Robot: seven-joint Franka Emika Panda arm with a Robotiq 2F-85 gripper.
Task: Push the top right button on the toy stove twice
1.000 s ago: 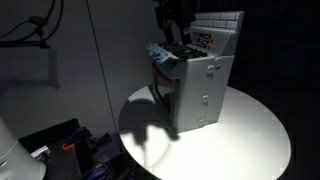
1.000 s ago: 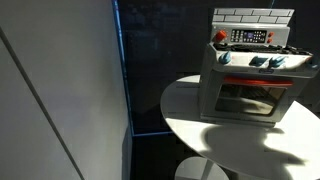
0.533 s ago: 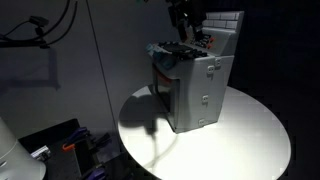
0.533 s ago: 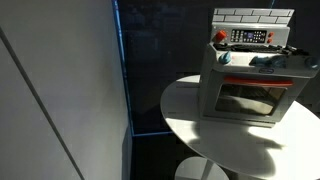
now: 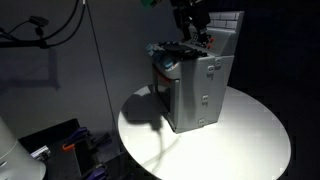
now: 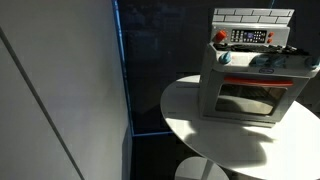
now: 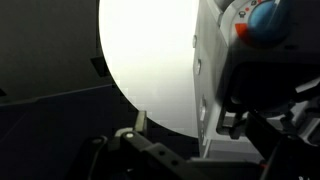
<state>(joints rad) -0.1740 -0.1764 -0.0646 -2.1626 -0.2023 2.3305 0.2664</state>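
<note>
The toy stove [image 5: 200, 85] is a grey box with a tiled back wall, standing on a round white table [image 5: 250, 140]. It also shows in an exterior view [image 6: 255, 80], with its red-and-white panel [image 6: 250, 37] under the tiles. My gripper [image 5: 193, 38] hangs from above over the back of the cooktop, close to the panel and the back wall. In the wrist view the stove's side [image 7: 210, 70] and a blue knob [image 7: 265, 18] fill the right. My dark fingers [image 7: 188, 122] sit low in that frame, and it is too dim to tell how they stand.
The table [image 6: 200, 120] reaches well beyond the stove's front and one side. A pale wall or panel [image 6: 60, 90] stands beside it. Dark equipment sits low down and cables [image 5: 60, 145] hang by the wall. The room is dim, with a bright patch on the table [image 7: 150, 60].
My gripper has moved from above the front of the cooktop towards the back wall and panel. Its shadow still falls on the table. The stove has not moved.
</note>
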